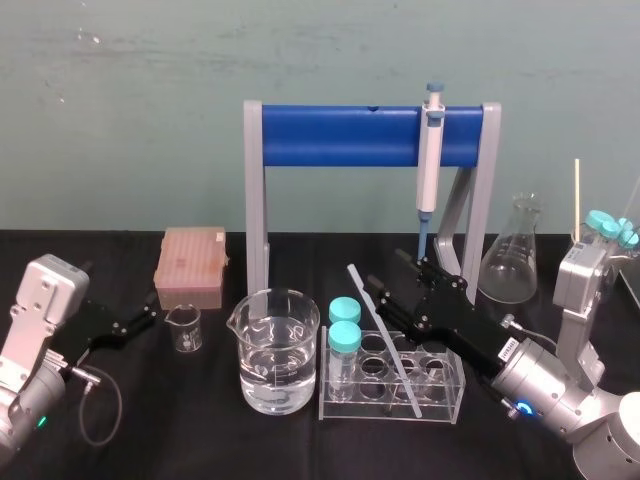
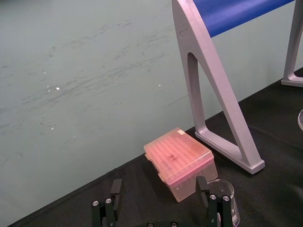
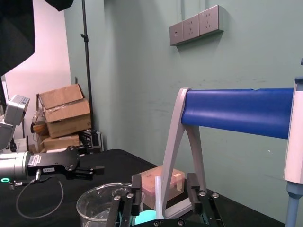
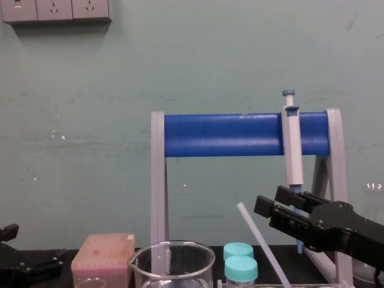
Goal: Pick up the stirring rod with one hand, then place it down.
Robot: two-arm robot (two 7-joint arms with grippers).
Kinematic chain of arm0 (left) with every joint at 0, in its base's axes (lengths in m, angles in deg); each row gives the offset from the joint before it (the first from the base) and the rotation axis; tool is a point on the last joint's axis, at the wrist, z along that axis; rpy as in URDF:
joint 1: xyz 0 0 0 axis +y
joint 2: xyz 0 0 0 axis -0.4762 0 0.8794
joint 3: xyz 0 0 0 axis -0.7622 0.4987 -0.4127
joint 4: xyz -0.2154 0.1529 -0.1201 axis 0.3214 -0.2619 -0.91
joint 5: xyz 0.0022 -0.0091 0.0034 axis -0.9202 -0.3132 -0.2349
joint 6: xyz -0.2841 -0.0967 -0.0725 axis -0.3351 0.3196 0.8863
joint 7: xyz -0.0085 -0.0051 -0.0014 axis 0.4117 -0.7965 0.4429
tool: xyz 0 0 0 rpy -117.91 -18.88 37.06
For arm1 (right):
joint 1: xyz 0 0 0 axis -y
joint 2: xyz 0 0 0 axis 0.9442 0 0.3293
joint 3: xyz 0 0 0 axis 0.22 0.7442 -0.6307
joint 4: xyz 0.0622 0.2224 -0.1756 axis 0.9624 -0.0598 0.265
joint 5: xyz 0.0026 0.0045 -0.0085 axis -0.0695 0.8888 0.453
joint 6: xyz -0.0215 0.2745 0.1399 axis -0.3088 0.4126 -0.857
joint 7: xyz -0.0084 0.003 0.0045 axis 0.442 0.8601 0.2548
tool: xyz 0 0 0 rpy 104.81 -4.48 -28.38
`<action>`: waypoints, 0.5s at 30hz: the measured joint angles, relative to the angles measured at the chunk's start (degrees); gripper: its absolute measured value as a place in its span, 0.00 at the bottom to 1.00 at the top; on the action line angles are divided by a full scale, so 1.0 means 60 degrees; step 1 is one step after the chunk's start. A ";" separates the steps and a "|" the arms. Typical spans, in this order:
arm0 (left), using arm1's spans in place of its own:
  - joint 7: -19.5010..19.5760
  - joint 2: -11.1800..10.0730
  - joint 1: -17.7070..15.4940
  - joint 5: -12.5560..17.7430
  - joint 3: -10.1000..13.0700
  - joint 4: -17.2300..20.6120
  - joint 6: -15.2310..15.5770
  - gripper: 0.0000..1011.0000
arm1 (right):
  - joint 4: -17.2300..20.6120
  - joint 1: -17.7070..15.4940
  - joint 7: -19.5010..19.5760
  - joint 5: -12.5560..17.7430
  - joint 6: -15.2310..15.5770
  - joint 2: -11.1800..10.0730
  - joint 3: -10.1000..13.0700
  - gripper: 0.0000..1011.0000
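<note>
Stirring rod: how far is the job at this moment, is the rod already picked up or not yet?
Done: picking up and setting down; the right gripper is at the thin translucent whitish stirring rod, with a finger on either side of it. In hand: the fingers are apart, so no closed grasp. The rod leans tilted, lower end at the clear test-tube rack. Left, apparently: backing away. The left gripper sits parked and open.

Black table (image 1: 200,425), pipette stand (image 1: 340,135), beaker (image 1: 278,350), tube rack (image 1: 442,388), pink box (image 1: 190,265)
</note>
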 joint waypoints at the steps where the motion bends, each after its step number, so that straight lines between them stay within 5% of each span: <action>1: 0.0000 0.0000 0.0000 0.0000 0.0001 0.0000 0.0000 0.99 | -0.0001 0.0000 0.0000 0.0001 0.0000 0.0000 0.0000 0.62; 15: 0.0000 0.0000 0.0000 0.0000 0.0000 0.0000 0.0000 0.99 | 0.0109 -0.0016 0.0258 -0.0050 0.0037 -0.0010 0.0095 0.99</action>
